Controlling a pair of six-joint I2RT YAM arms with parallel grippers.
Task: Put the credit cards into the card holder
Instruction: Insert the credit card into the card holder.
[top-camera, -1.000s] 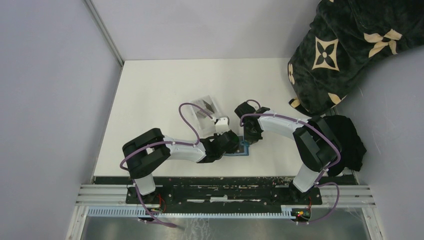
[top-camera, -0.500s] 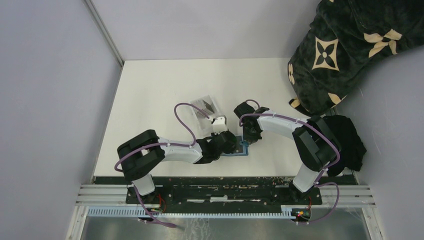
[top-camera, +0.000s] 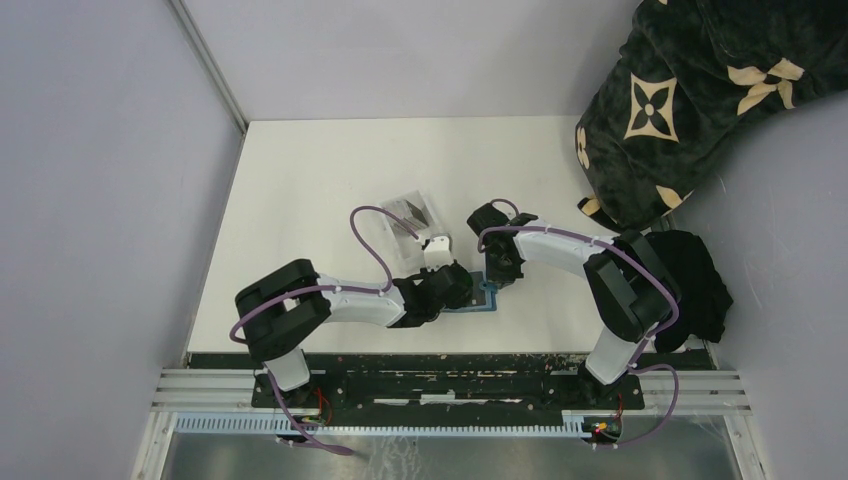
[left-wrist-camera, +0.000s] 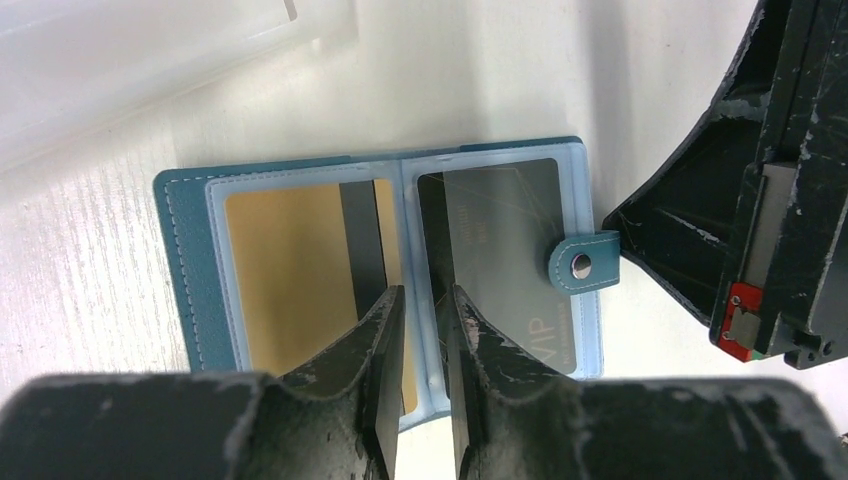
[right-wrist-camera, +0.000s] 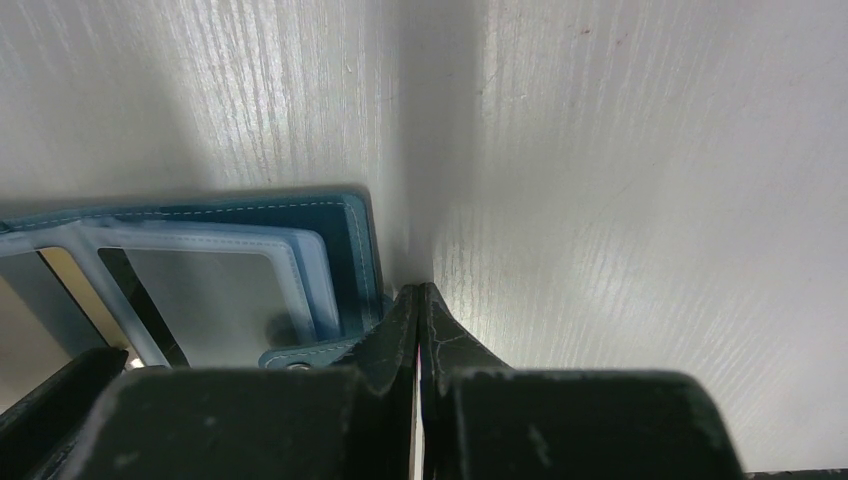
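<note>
Teal card holder (left-wrist-camera: 185, 250) open, centre frame

Gold card (left-wrist-camera: 285, 270) sits in frame-left pocket, grey card (left-wrist-camera: 500, 240) in frame-right. Left gripper (left-wrist-camera: 422, 300) fingers narrowly parted over the fold, holding nothing. Right gripper (right-wrist-camera: 418, 300) fingers pressed together beside holder edge

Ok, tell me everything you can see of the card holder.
The card holder is a teal folding wallet, lying open and flat on the white table. Its clear plastic sleeves hold a gold card in one pocket and a grey card marked VIP in the other. A snap tab with a metal stud folds over the grey card's outer edge. The left pincer, slightly open, hangs over the centre fold; the shut right pincer sits beside that tab.
</note>
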